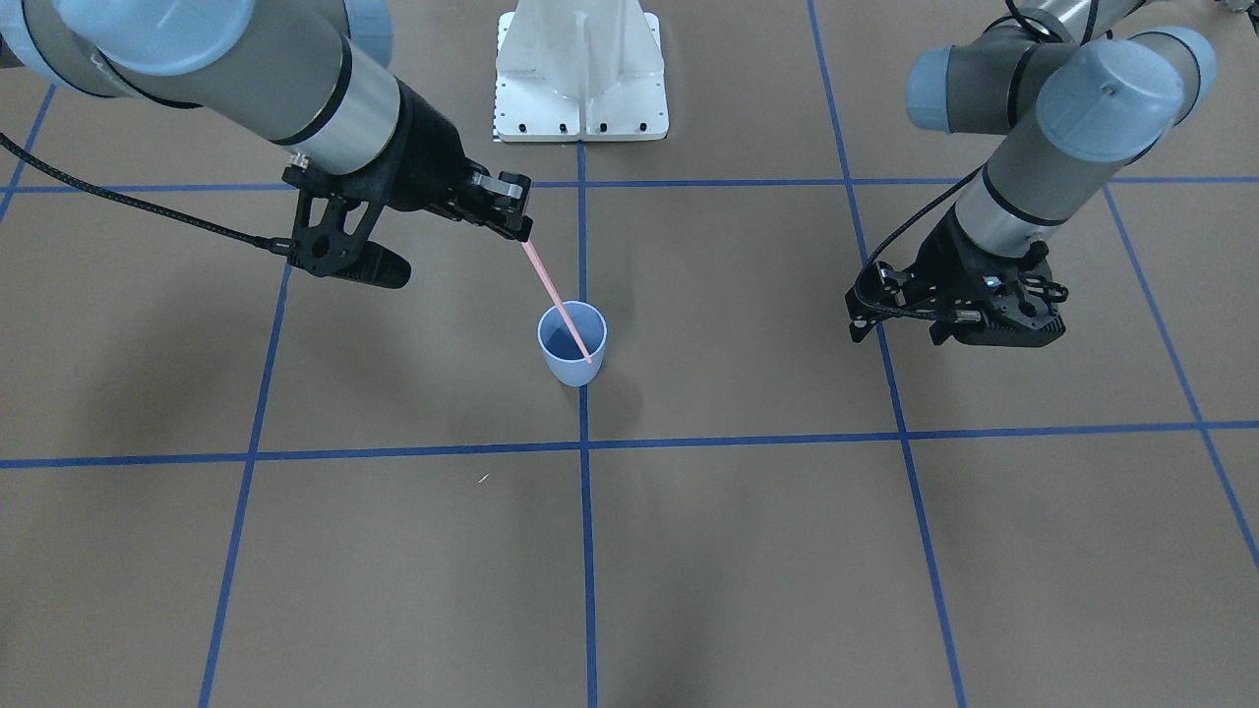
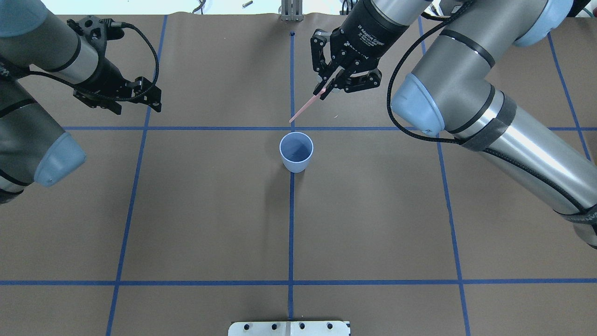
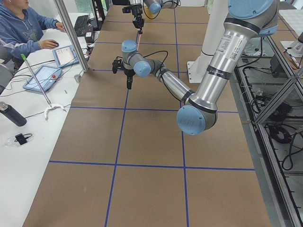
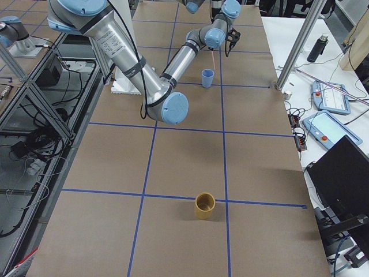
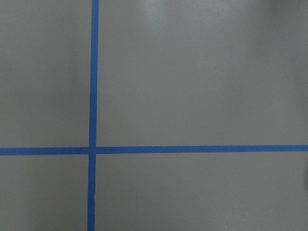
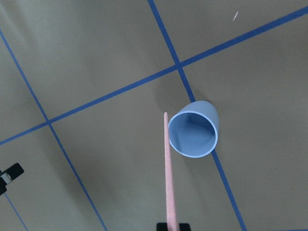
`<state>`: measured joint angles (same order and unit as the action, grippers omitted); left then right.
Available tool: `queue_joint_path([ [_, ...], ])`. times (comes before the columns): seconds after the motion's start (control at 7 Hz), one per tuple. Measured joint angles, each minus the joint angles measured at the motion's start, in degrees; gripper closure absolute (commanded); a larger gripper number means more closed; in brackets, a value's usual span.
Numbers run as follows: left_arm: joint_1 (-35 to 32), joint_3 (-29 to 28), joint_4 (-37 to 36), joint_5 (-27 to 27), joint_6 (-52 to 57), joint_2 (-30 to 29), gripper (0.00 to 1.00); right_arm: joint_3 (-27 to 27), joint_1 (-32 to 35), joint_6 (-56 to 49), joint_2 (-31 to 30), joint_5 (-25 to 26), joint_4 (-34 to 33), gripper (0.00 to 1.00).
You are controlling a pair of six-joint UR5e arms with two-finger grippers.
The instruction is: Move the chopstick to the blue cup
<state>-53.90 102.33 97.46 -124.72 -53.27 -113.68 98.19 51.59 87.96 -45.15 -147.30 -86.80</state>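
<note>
Right gripper: jaws clamped on upper end of pink chopstick.
Chopstick held in air; long axis slants down from jaws toward blue cup, free tip lowest.
Cup upright on table, mouth open upward.
Tip not yet inside: short of rim in overhead view, on side away from robot base; just beside rim in wrist view.
Judged next need: bring tip over mouth, then lower.
Left gripper: well apart, nothing seen in it; jaws wide open.
Right arm clearly nearer.
</note>
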Motion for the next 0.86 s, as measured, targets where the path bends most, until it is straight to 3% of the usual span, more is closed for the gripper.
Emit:
queue_joint_path([
  [0.71,0.01,0.3,-0.05,-0.05,-0.19,-0.05,0.02,2.63,-0.45,0.01,-3.81,-0.98,-0.39,1.0],
  [0.86,-0.01,0.36,-0.07,-0.07,-0.23,-0.05,0.02,2.39,-1.01,0.01,-3.88,-0.51,-0.39,0.87],
])
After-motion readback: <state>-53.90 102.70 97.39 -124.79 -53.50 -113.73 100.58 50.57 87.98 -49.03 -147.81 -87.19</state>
